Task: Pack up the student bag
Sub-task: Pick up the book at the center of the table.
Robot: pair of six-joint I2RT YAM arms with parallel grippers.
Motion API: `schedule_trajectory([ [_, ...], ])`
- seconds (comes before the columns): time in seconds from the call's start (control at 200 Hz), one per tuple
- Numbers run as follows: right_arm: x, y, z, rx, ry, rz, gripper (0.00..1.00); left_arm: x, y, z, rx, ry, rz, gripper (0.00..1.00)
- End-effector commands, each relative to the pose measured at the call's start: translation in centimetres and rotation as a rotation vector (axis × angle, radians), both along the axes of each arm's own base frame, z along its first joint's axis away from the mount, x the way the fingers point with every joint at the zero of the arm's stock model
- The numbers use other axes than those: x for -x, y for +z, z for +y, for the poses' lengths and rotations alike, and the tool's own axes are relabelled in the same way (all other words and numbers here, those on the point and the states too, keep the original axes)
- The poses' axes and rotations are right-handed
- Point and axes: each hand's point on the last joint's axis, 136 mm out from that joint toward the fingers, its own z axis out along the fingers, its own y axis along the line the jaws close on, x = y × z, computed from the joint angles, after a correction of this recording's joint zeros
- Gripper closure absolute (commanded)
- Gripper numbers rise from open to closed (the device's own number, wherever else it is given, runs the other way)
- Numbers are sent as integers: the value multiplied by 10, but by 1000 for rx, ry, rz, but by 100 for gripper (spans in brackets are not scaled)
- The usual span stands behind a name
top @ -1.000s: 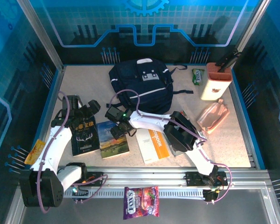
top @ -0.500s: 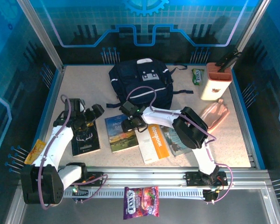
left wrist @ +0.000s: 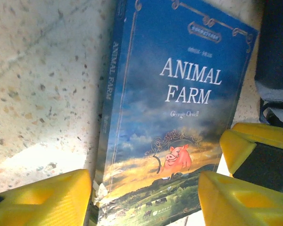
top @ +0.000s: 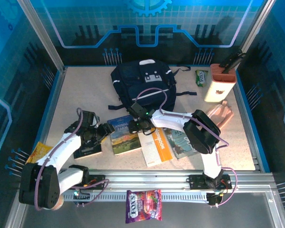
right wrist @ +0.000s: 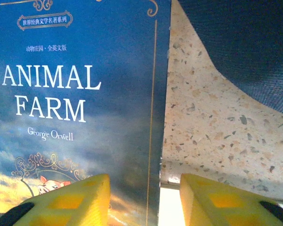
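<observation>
The student bag (top: 143,88) lies at the far centre of the table (top: 85,90), cut off at the frame edge in both wrist views. The Animal Farm book (top: 123,135) lies near it, with a bare strip of table between them. The right gripper (right wrist: 144,197) straddles the book's long edge, jaws apart. The left gripper (left wrist: 146,197) spans the spine corner, jaws apart.
</observation>
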Motion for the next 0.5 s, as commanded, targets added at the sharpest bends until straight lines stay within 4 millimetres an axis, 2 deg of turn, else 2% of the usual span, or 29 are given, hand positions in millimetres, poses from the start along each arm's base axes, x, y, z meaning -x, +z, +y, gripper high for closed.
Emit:
schedule_trajectory([
  [0.0,-1,-12,-1,11,-15,35,61,5,-10,-6,20,-12,34,45],
  [0.23,2,-22,-3,27,-11,63,68,6,-24,-6,-16,-49,69,51],
  [0.495,6,-32,-4,41,-11,91,71,1,-31,-16,17,-86,83,52],
])
